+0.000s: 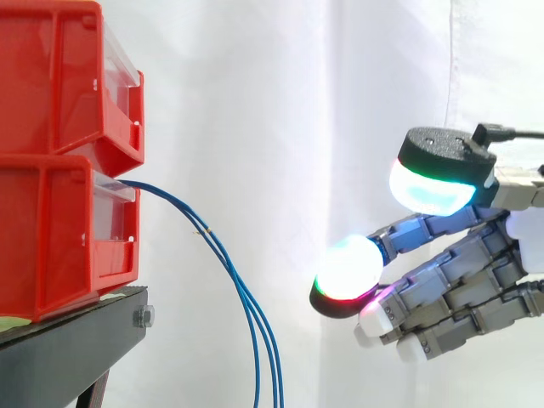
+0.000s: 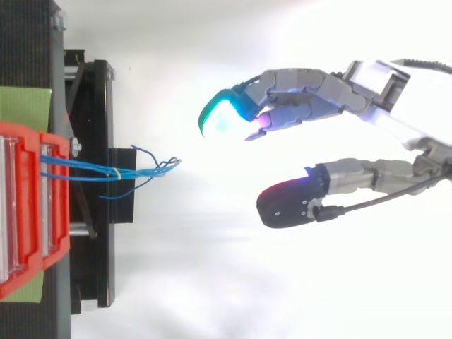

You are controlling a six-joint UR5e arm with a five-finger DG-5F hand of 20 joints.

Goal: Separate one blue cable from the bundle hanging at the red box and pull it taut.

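Observation:
A bundle of thin blue cables point(image 1: 223, 255) comes out of the lower red box point(image 1: 59, 234) and droops down past the bottom edge of the side view. From above, the cables point(image 2: 92, 168) run rightward from the box point(image 2: 32, 212) and fan into loose ends. My hand point(image 1: 472, 280) hovers to the right of the bundle, well apart from it, with nothing in it. Its fingers point(image 2: 296, 95) are stretched toward the cables and the thumb point(image 2: 296, 198) is spread wide. The hand is open.
A second red box point(image 1: 64, 81) is stacked on the lower one. Both rest on a black stand point(image 1: 72, 348). A green mat point(image 2: 25, 102) lies under the boxes. A white curtain hangs behind everything.

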